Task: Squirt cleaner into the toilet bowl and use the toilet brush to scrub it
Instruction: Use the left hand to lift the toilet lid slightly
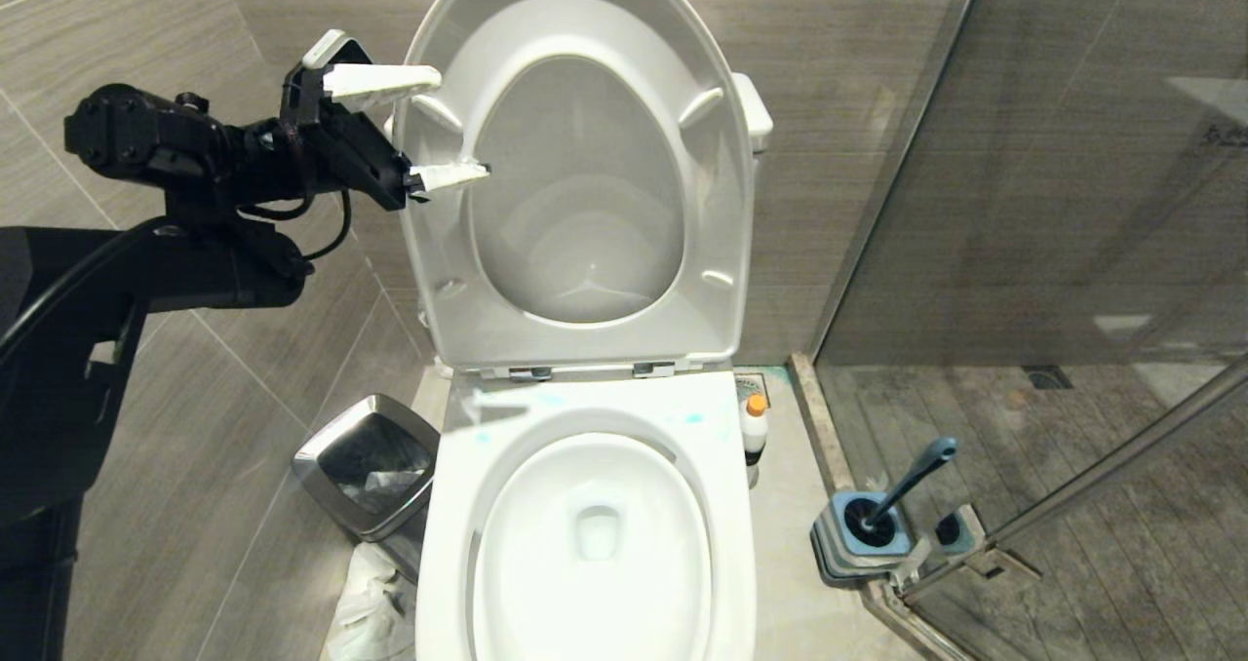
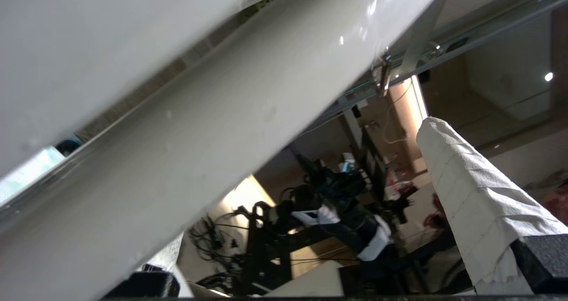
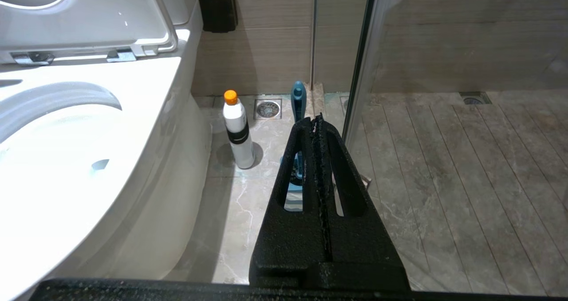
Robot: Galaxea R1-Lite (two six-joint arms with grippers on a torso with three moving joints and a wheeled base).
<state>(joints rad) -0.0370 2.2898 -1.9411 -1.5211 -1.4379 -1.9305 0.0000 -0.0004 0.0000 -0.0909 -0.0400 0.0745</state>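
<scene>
Left end effector [image 1: 444, 125] spread at raised lid's [image 1: 585, 183] nine o'clock edge; I'd clear it gently, then fetch cleaner [image 1: 754, 429] upright.

**Lighting and Picture Quality**

Overhead light is even in the head view. The glossy white ceramic toilet bowl [image 3: 66, 168] glares, overexposed, in the right wrist view. The small white orange-capped cleaner bottle [image 3: 238, 132] casts a soft shadow. The left wrist view is blurred close up.

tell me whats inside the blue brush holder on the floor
The toilet brush stands in the holder, its shaft leaning out. A dark bristle head shows in the opening; its lower part is hidden.
</scene>
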